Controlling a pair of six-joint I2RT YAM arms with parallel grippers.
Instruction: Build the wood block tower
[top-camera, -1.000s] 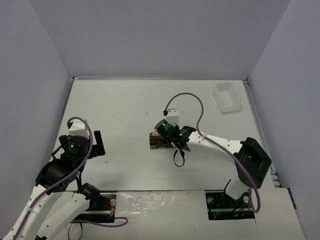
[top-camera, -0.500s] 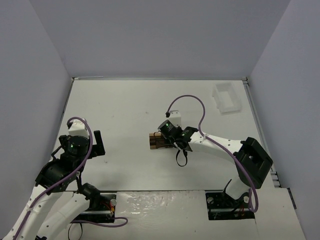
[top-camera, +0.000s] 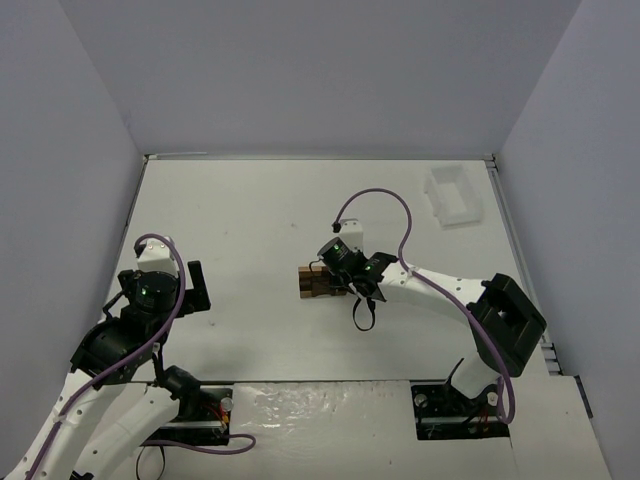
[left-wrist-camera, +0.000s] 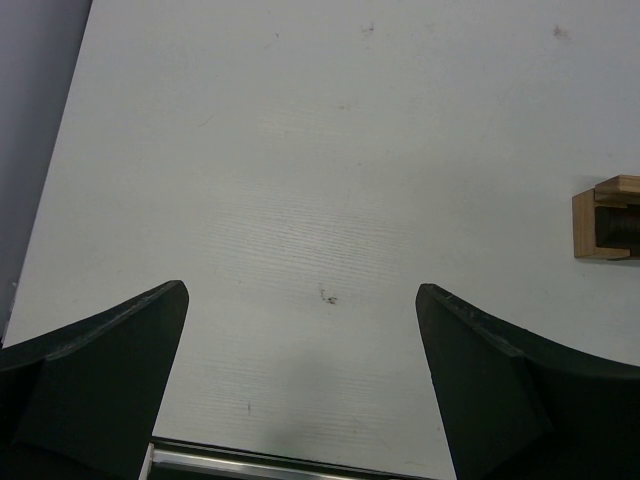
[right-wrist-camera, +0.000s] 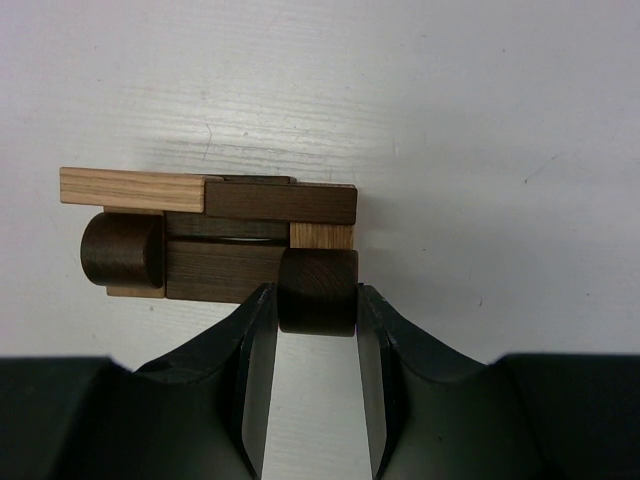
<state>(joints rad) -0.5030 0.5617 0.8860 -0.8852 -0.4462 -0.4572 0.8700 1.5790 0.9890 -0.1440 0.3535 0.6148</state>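
Observation:
The wood block tower (right-wrist-camera: 210, 235) is a low stack of dark brown and light tan blocks near the table's middle (top-camera: 313, 282); it also shows at the right edge of the left wrist view (left-wrist-camera: 606, 218). My right gripper (right-wrist-camera: 316, 300) is shut on a dark round block (right-wrist-camera: 317, 290), held against the stack's near right corner. A second dark round block (right-wrist-camera: 122, 250) sits at the stack's left end. Far to the left, my left gripper (left-wrist-camera: 300, 320) stands open over bare table, with nothing between its fingers.
A white rectangular tray (top-camera: 453, 194) lies at the back right of the table. Grey walls close in the table on the left, back and right. A metal rail (left-wrist-camera: 280, 462) runs along the near edge below the left gripper.
The right gripper has shifted slightly down and to the right with the dark round block, settling against the stack. The left arm has not moved.

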